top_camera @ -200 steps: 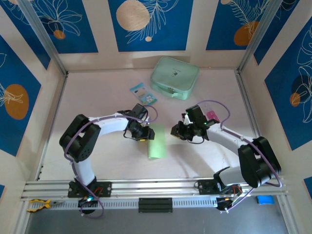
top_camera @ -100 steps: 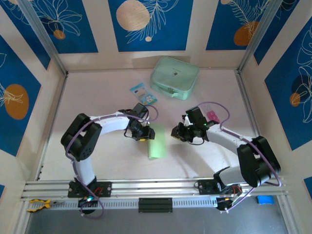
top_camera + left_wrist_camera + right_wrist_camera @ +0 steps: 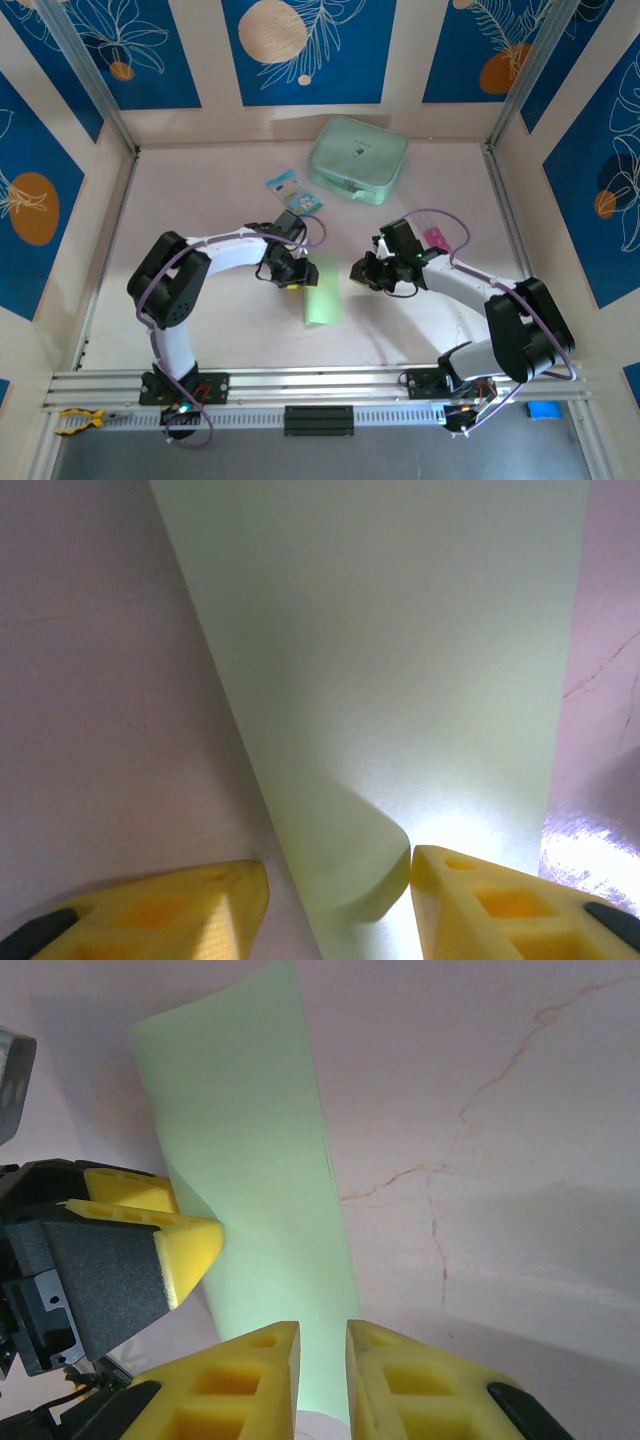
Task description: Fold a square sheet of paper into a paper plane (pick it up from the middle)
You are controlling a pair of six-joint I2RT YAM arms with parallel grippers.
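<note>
The sheet of paper (image 3: 322, 290) lies near the middle of the table (image 3: 200, 220), folded into a narrow pale green strip. Its long edges run from about 12 to 6 o'clock in the overhead view, and its near short edge is straight and flat.

The left claw (image 3: 298, 272) sits at the strip's upper end, on the 9 o'clock side. In the left wrist view its yellow fingers (image 3: 160, 910) stand well apart. A finger's shadow falls on the paper between them, and neither pad presses it, so the claw is released.

The right claw (image 3: 358, 270) sits at 3 o'clock of the same upper end, just beside the long edge and facing the left claw. In the right wrist view its fingers (image 3: 240, 1380) are drawn almost together with a thin slit between them. The strip runs down toward that slit, but whether they pinch the edge I cannot tell. One left finger touches the paper's far edge in that view.

A mint zip case (image 3: 358, 160) lies at 1 o'clock of the strip, well apart from it. A small blue-and-white packet (image 3: 294, 191) lies at 11 o'clock, nearer the left arm. Bare tabletop stretches from the strip's 6 o'clock end to the front rail (image 3: 320, 385). At 9 and 3 o'clock the arms' elbows reach close to or over the table's side edges.
</note>
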